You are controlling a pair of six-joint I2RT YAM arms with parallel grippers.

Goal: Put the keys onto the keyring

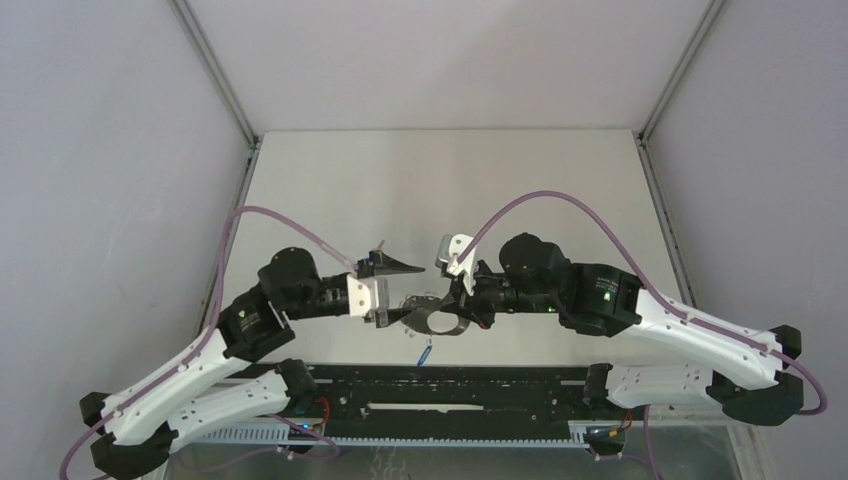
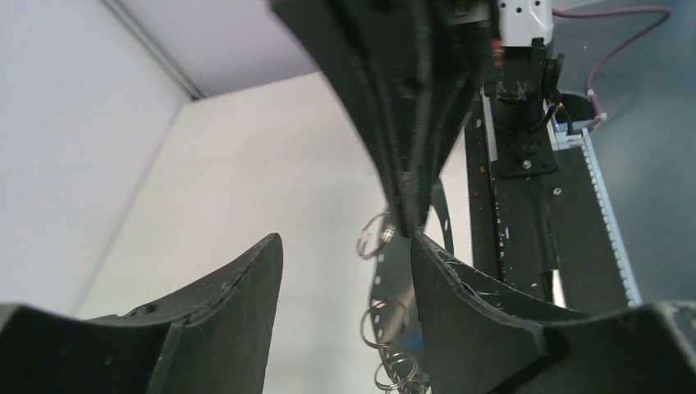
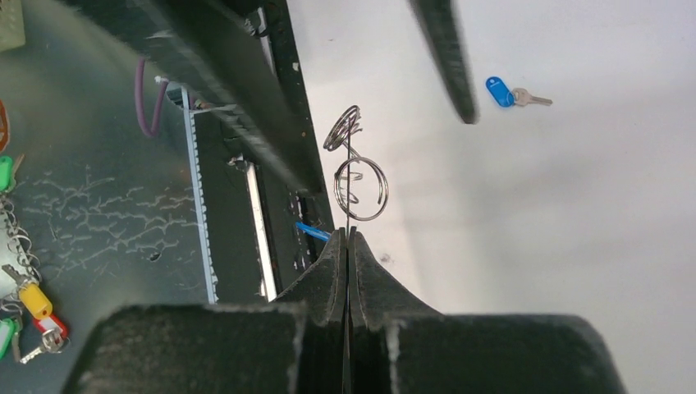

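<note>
The keyring [image 3: 359,189] stands edge-on, its thin rim pinched between the shut fingers of my right gripper [image 3: 348,231], with small wire loops above the tips. In the left wrist view the same rim and loops [image 2: 384,322] hang just inside the right finger [image 2: 476,312] of my open left gripper [image 2: 345,238], which holds nothing. One key with a dark blue tag [image 3: 499,90] lies flat on the table. A lighter blue tag [image 1: 425,352] shows just below the keyring [image 1: 430,318] at the table's front edge. Whether it hangs on the ring I cannot tell.
Both grippers, left [image 1: 412,292] and right [image 1: 442,306], meet over the table's near middle. A black rail [image 1: 450,385] runs along the front edge. Off the table, low on the left of the right wrist view, lie other keys with yellow, green and red tags [image 3: 33,300].
</note>
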